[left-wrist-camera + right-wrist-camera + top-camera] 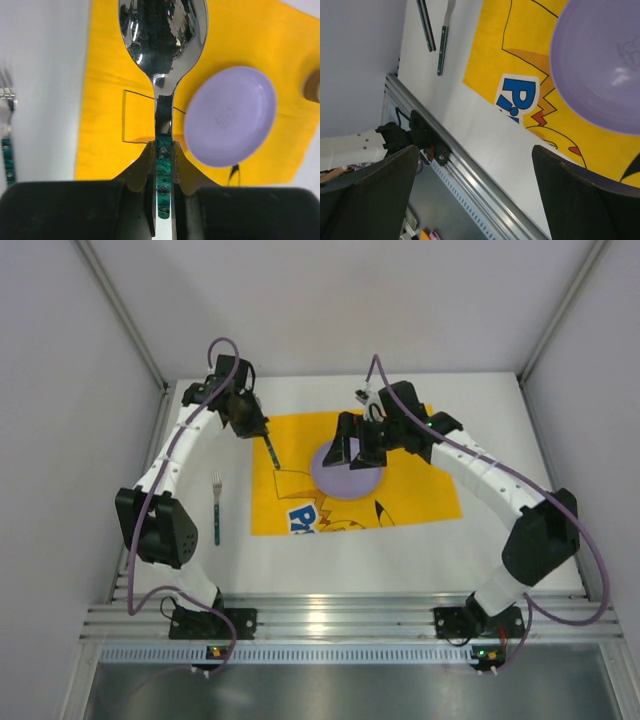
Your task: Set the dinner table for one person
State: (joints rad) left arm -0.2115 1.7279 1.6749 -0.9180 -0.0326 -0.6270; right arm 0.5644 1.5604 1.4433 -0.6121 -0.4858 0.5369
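Left wrist view: left gripper [163, 165] is clamping spoon [162, 35] by handle over yellow mat [105, 100]; right gripper [475, 185] is gaping wide. Spoon placement likely underway; next needs handing over to right gripper.

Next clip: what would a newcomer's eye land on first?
The bright yellow cartoon mat mid-table, a lilac plate on it below the right gripper, its jaws open. Then the shiny spoon clamped in the left gripper above the mat's left edge; a fork lies on the white table further left.
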